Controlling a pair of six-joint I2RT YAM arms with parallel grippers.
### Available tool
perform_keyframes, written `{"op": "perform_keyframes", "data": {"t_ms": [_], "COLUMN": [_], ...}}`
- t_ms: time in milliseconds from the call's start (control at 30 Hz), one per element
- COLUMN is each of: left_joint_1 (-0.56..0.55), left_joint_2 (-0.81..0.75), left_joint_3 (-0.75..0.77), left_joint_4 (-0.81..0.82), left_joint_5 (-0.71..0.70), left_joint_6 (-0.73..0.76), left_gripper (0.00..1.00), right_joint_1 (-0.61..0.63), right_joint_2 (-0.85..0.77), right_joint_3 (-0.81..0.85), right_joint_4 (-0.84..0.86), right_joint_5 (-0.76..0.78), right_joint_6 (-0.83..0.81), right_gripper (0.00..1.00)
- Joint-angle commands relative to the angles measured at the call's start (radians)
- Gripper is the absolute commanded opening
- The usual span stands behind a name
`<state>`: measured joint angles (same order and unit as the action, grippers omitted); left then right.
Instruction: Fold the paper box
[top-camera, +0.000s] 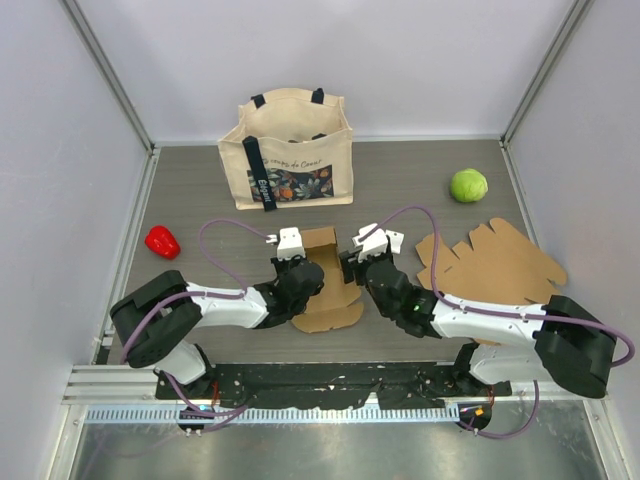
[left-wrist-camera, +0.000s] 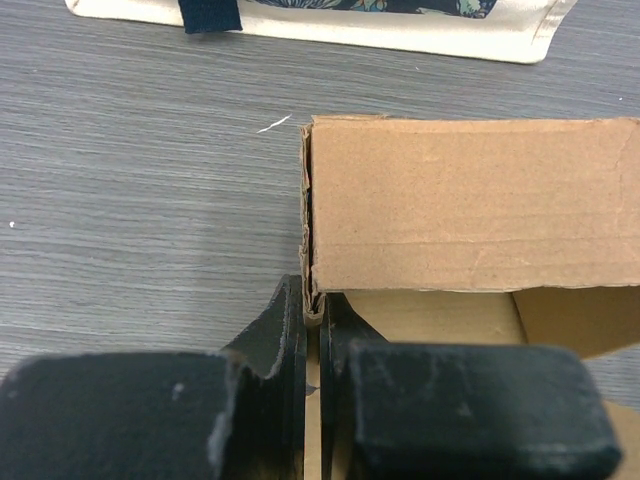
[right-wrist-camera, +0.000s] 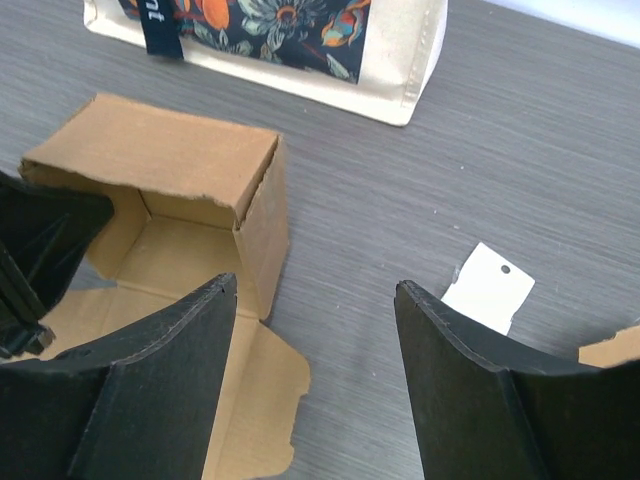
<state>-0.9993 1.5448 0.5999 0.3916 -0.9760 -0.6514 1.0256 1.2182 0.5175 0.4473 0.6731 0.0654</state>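
Mid-frame, the paper box (top-camera: 325, 280) looks light, thin and easily creased. The left fingers (left-wrist-camera: 268, 340) pinch its wall edge; the right fingers (right-wrist-camera: 165, 360) are spread and empty.

Brown paper box (top-camera: 322, 250) — cream floral-print tote (top-camera: 290, 150), green ball (top-camera: 468, 185), red pepper (top-camera: 162, 241).

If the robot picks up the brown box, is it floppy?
Probably a bit floppy: the box is thin cardboard, only half folded, with loose flaps lying flat. It looks light, so a push would likely slide it. The left gripper pinching one wall may hold it up.
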Motion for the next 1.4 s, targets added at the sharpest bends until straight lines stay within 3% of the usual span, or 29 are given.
{"op": "perform_keyframes", "data": {"t_ms": [0, 67, 167, 233, 300, 367, 400, 633, 833, 867, 900, 933, 1000, 1067, 1100, 1133, 1200, 1233, 1333, 1367], "left_joint_1": [0.004, 0.004, 0.004, 0.004, 0.004, 0.005, 0.005, 0.005, 0.005, 0.004, 0.005, 0.005, 0.005, 0.004, 0.004, 0.005, 0.005, 0.005, 0.001, -0.025], "left_joint_2": [-0.006, -0.005, -0.003, 0.000, 0.001, 0.003, 0.005, -0.009, -0.077, -0.089, -0.132, -0.162, -0.248, -0.418, -0.478, -0.597, -0.702, -0.789, -0.809, -0.748], "left_joint_3": [0.020, 0.024, 0.024, 0.023, 0.024, 0.023, 0.024, 0.011, -0.020, -0.020, -0.015, -0.006, 0.009, 0.014, 0.015, 0.021, 0.035, 0.029, 0.073, 0.139], "left_joint_4": [0.013, 0.007, 0.009, 0.009, 0.004, 0.003, 0.001, -0.002, -0.032, -0.069, -0.101, -0.211, -0.351, -0.568, -0.630, -0.746, -0.799, -0.771, -0.811, -0.847], "left_joint_5": [-0.049, -0.050, -0.035, -0.020, -0.010, -0.004, -0.004, 0.005, 0.057, 0.062, 0.077, 0.088, 0.123, 0.170, 0.237, 0.284, 0.383, 0.555, 0.831, 0.856], "left_joint_6": [-0.008, -0.007, -0.004, -0.002, -0.004, -0.004, -0.004, -0.016, -0.050, -0.068, -0.076, -0.091, -0.167, -0.247, -0.263, -0.280, -0.245, -0.200, -0.071, -0.035], "left_gripper": [0.00, 0.00, 0.00, 0.00, 0.00, 0.00, 0.00, 0.00, 0.02, 0.08, 0.27, 0.39, 0.62, 0.74, 0.87, 0.88, 0.86, 0.86, 0.86, 0.84], "right_joint_1": [-0.004, -0.005, -0.051, -0.120, -0.215, -0.289, -0.306, -0.366, -0.369, -0.369, -0.369, -0.371, -0.375, -0.386, -0.387, -0.386, -0.391, -0.392, -0.406, -0.415], "right_joint_2": [-0.028, -0.020, 0.001, 0.024, 0.009, -0.008, -0.011, 0.101, 0.208, 0.214, 0.219, 0.221, 0.216, 0.204, 0.193, 0.185, 0.172, 0.173, 0.193, 0.201], "right_joint_3": [-0.014, -0.010, 0.048, 0.100, 0.081, 0.050, 0.024, -0.051, -0.025, -0.024, -0.010, 0.002, 0.025, 0.036, 0.047, 0.050, 0.050, 0.053, 0.091, 0.096], "right_joint_4": [-0.064, -0.068, -0.207, -0.379, -0.435, -0.430, -0.408, -0.216, -0.170, -0.168, -0.188, -0.209, -0.271, -0.314, -0.329, -0.341, -0.344, -0.354, -0.436, -0.441], "right_joint_5": [-0.026, -0.030, -0.015, -0.169, -0.413, -0.568, -0.724, -0.975, -1.015, -1.008, -1.009, -1.009, -0.997, -1.014, -1.015, -1.018, -1.038, -1.047, -1.098, -1.116], "right_joint_6": [0.037, 0.062, 0.164, 0.305, 0.371, 0.393, 0.413, 0.467, 0.502, 0.519, 0.527, 0.530, 0.559, 0.579, 0.596, 0.594, 0.594, 0.596, 0.583, 0.590], "right_gripper": [0.70, 0.70, 0.72, 0.72, 0.73, 0.74, 0.74, 0.72, 0.49, 0.36, 0.29, 0.18, 0.10, 0.01, 0.01, 0.01, 0.01, 0.01, 0.01, 0.01]}}
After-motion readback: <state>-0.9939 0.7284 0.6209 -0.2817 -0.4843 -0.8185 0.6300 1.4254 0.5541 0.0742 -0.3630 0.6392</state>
